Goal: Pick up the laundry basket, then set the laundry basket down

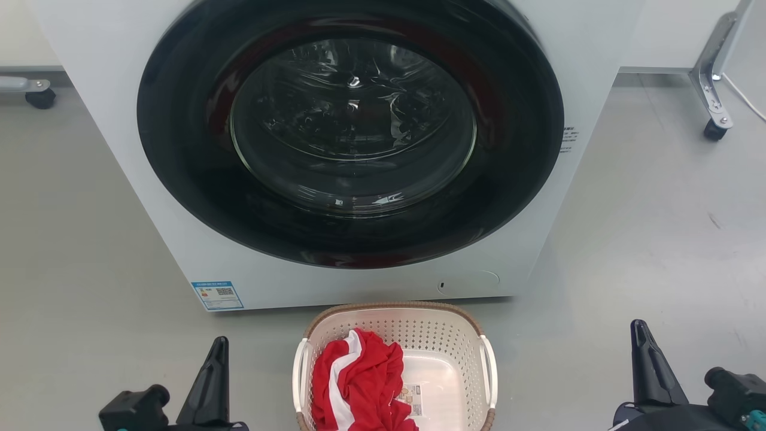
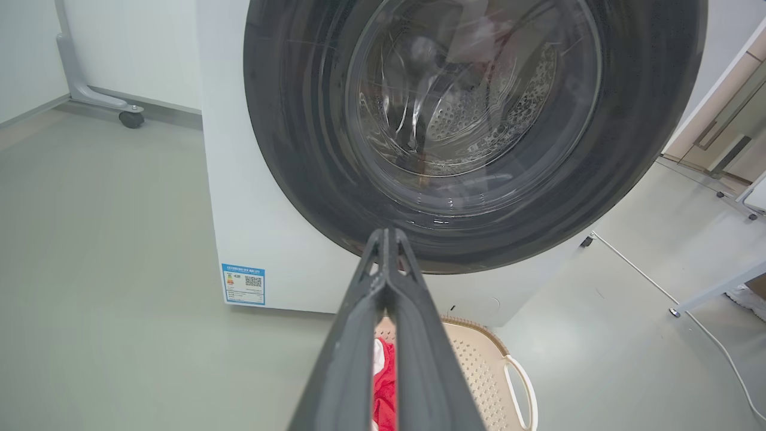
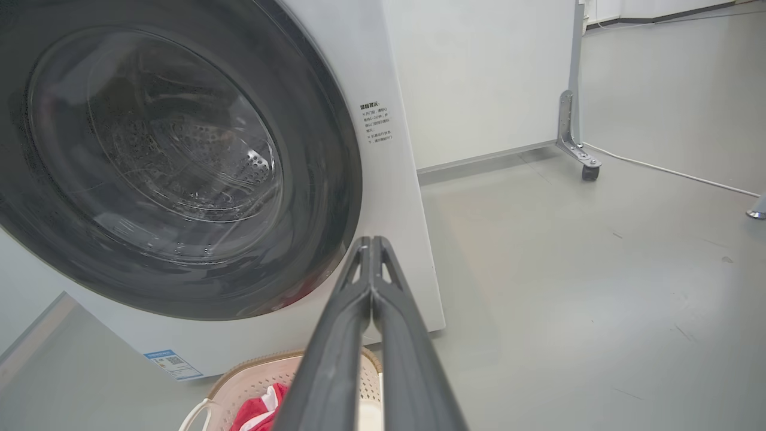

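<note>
- The left fingers (image 2: 387, 236) are pressed together along their length and grip nothing
- The right fingers (image 3: 371, 242) are likewise closed tip to tip, with nothing between them
- In the head view the left fingers (image 1: 218, 350) and right fingers (image 1: 640, 332) point up, well apart from each other
- The laundry basket (image 1: 395, 306) stands upright on the floor (image 1: 658, 239) between the two pairs of fingers, touching neither; it sits nearer the left fingers than the right
- In the left wrist view the basket (image 2: 479, 359) lies below and to the right of the fingertips, partly hidden behind the fingers
- In the right wrist view it (image 3: 257, 374) lies below and to the left of the fingers
- A red and white cloth (image 1: 359, 377) is heaped in the half of the basket nearer the left fingers
- Beyond the fingertips and just behind the basket stands the washing machine (image 1: 179, 251), its round dark door (image 1: 353, 120) closed
</note>
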Controlling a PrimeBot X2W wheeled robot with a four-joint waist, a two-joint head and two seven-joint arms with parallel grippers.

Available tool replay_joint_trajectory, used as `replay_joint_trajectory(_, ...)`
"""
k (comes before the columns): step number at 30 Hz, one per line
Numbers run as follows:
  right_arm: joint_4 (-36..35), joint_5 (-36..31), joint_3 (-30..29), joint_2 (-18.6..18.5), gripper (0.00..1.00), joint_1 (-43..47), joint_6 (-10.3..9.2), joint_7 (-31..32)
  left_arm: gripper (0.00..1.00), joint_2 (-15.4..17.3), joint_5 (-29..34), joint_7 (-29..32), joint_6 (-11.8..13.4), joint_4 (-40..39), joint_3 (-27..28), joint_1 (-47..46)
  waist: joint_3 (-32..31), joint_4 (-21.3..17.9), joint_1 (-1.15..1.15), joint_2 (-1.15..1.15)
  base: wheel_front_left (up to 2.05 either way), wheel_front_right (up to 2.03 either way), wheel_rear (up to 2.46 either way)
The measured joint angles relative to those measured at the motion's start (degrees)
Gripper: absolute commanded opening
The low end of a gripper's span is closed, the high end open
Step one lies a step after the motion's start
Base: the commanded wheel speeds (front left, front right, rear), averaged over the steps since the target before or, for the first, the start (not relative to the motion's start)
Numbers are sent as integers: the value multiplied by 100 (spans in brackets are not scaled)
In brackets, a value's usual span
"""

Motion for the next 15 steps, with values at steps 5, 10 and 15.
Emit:
replay_joint_trajectory(5, 80, 392, -99, 42, 0, -26, 58, 88, 0, -44, -355, 81, -54, 80, 110, -41, -16, -8, 0, 0, 0, 0, 0)
replay_joint_trajectory(10, 162, 781, -197, 86, 0, -96, 137, 200, 0, -88, -709, 159, -133, 174, 216, -84, -32, -16, 0, 0, 0, 0, 0)
replay_joint_trajectory(15, 248, 1160, -294, 116, 0, -119, 201, 283, 0, -121, -1058, 248, -197, 254, 316, -113, -48, -24, 0, 0, 0, 0, 0)
